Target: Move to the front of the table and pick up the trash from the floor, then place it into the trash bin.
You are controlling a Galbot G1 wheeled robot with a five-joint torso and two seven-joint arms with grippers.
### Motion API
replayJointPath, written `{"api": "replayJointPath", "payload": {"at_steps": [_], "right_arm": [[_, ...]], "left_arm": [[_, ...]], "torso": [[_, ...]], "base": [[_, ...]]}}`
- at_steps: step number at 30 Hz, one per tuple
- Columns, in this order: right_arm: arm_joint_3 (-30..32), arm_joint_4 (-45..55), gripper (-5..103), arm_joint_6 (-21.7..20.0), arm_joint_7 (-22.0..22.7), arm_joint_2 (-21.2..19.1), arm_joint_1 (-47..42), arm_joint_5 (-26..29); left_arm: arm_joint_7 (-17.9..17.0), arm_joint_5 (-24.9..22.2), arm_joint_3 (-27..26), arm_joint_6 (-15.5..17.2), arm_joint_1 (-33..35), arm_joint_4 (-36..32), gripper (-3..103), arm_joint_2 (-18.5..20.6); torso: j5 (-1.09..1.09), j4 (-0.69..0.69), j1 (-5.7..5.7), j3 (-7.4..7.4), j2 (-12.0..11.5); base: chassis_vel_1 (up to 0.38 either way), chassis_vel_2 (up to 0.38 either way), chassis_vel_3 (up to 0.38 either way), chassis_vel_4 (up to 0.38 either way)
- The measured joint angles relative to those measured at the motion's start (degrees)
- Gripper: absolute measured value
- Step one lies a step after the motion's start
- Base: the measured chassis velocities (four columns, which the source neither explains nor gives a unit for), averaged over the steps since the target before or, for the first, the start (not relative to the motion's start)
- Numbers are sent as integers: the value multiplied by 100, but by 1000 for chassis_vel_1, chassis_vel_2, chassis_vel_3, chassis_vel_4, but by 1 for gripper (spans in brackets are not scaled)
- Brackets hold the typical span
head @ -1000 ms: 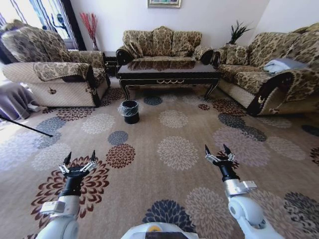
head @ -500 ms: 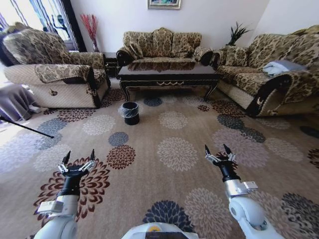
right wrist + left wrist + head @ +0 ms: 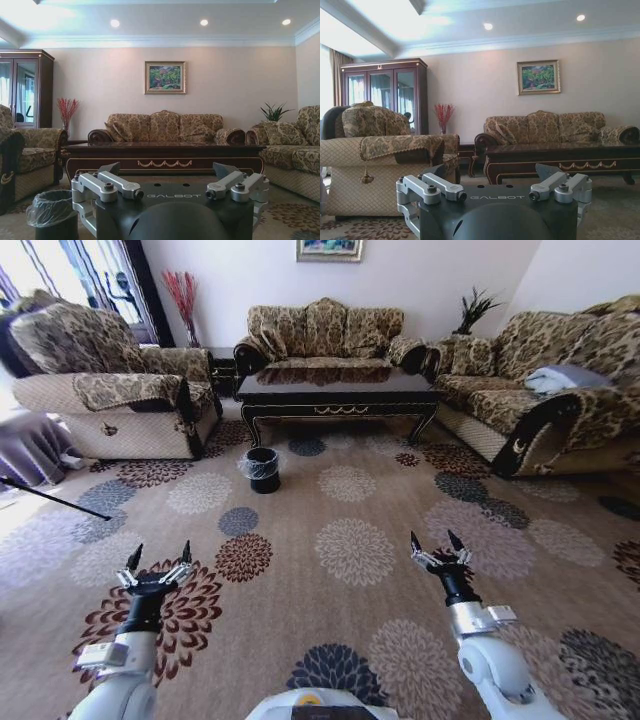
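3 sofas (image 3: pixel 325 328) | framed painting (image 3: pixel 329 247) — wall | potted plant (image 3: pixel 472 310)

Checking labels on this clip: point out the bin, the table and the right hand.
Bin (image 3: pixel 263 469): head view, on its black side wall.
Table (image 3: pixel 335 386): head view, on its glossy top.
Right hand (image 3: pixel 436 542): head view, midway between its open fingertips.

Bright daylight from window (image 3: pixel 75 265); ceiling spotlights (image 3: pixel 203 22) lit; head view edges bowed

Open carpet (image 3: pixel 330 570) lies ahead. The trash bin (image 3: pixel 262 468) stands alone before the coffee table (image 3: pixel 337 392); an armchair (image 3: pixel 110 390) and sofa (image 3: pixel 540 400) wall in both sides.
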Motion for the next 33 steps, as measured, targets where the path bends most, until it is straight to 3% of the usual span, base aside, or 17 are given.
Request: {"api": "replayJointPath", "payload": {"at_steps": [33], "right_arm": [[106,54,100,-26,89,56,-14,-372]], "left_arm": [[0,-40,-28,15,-16,0,100,-20]], "torso": [[0,0,254,485,740]], "base": [[0,0,0,0]]}}
